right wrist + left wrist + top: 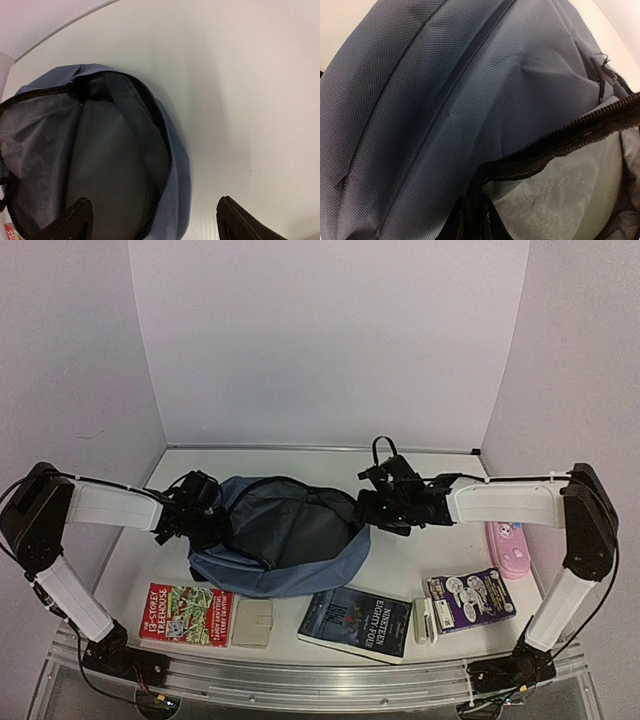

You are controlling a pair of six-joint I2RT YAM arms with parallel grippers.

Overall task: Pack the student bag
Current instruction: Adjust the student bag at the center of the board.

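3 pale lilac walls (330,340) enclose a white table (300,462), evenly lit.

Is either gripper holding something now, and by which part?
The right gripper is open and holds nothing. The left gripper is at the left edge of the student bag; whether it grips the fabric cannot be told.

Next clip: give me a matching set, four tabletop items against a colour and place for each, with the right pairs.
1 student bag
2 pencil case
3 Treehouse book
4 Nineteen Eighty-Four book

A pink, far right
B red cover, near edge, left
C dark cover, near edge, centre
D slate-blue, unzipped, middle

Pairs: 1-D, 2-A, 3-B, 4-C
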